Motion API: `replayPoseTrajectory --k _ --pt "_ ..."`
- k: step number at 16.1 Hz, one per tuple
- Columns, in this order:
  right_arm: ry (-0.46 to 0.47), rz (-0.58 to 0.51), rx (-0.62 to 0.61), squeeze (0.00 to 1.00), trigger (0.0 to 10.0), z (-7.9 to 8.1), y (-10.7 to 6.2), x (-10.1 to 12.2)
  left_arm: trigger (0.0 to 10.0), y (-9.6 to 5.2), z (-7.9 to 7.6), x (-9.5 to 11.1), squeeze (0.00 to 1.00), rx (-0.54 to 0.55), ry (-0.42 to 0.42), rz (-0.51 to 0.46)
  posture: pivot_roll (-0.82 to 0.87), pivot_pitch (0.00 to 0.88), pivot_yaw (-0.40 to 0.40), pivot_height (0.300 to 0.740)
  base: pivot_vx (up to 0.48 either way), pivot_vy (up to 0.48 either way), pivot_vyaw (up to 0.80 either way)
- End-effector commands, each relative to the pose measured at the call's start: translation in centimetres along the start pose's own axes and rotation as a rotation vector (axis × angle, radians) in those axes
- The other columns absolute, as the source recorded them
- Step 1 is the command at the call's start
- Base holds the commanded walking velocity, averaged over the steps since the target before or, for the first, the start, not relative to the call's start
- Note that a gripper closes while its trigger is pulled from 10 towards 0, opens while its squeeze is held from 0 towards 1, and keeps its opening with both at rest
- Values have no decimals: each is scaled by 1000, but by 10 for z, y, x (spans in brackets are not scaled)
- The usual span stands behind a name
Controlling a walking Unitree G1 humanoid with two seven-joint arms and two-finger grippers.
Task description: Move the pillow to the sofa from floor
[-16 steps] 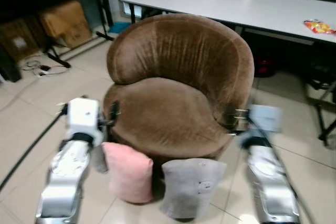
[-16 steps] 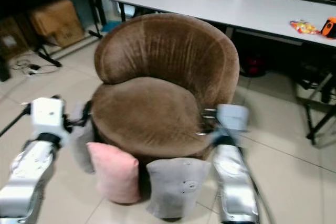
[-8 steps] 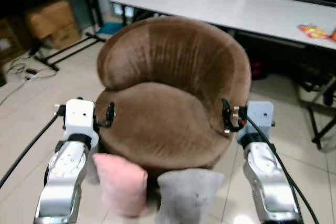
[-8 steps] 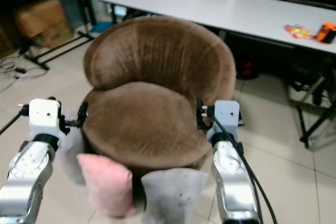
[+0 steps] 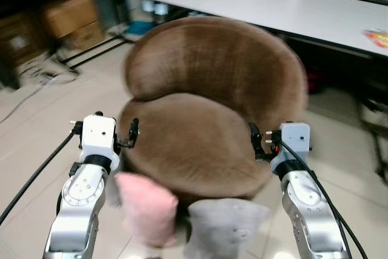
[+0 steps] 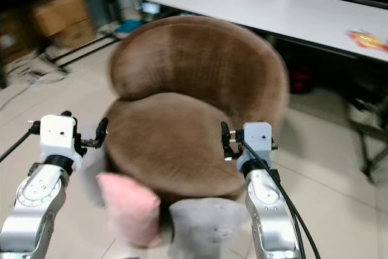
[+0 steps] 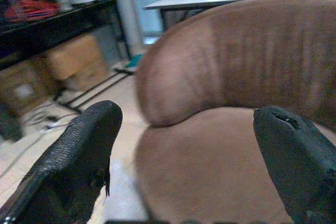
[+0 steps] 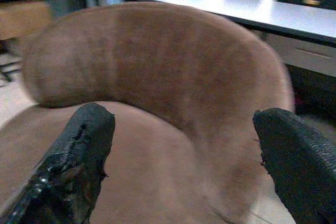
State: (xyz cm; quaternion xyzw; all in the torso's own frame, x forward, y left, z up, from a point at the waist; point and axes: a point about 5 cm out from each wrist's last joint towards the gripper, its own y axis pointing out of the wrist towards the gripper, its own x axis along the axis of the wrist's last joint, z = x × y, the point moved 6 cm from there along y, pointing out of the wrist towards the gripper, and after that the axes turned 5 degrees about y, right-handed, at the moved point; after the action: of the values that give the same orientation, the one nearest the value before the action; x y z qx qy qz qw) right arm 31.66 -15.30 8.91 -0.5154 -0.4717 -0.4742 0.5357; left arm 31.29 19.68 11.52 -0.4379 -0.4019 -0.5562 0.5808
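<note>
A pink pillow [image 5: 145,207] and a grey pillow [image 5: 224,232] lean against the front of the brown round sofa [image 5: 200,144], both on the tiled floor. My left gripper [image 5: 132,133] is raised beside the seat's left edge, above the pink pillow, open and holding nothing. My right gripper [image 5: 257,144] is at the seat's right edge, also open and empty. In the left wrist view the fingers [image 7: 79,156] stand wide apart, framing the sofa's backrest [image 7: 247,61]. The right wrist view shows the same spread of fingers [image 8: 79,150] before the backrest [image 8: 157,56].
A long white table [image 5: 291,4] stands behind the sofa, with a snack packet [image 5: 377,36] at its right end. Cardboard boxes [image 5: 66,16] sit under dark shelving at the back left, with cables [image 5: 42,74] on the floor nearby. A black cable [image 5: 30,180] trails from my left arm.
The whole view has shifted and the sofa looks nearer, so the camera moved. Both grippers stay at the seat's sides. The pillows lie where they were.
</note>
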Motion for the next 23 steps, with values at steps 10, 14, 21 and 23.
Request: replayPoseTrajectory --k 10,14,21,23 --pt "-4 -74 -134 0 10000 -20 5 14 10000 -1 4 -1 0 14 21 -5 -56 0 4 740 0 -349 240" --pt "14 -37 -137 0 10000 -22 4 5 10000 -2 4 -2 0 7 66 -21 -47 0 2 740 0 0 0" --pt "47 17 -111 0 10000 -21 -3 -9 10000 -2 8 -6 0 16 40 -14 -49 0 4 691 0 0 0" --pt "-7 7 -138 0 10000 -25 -2 -6 10000 -1 6 -6 0 13 47 -20 -49 0 1 676 0 0 0"
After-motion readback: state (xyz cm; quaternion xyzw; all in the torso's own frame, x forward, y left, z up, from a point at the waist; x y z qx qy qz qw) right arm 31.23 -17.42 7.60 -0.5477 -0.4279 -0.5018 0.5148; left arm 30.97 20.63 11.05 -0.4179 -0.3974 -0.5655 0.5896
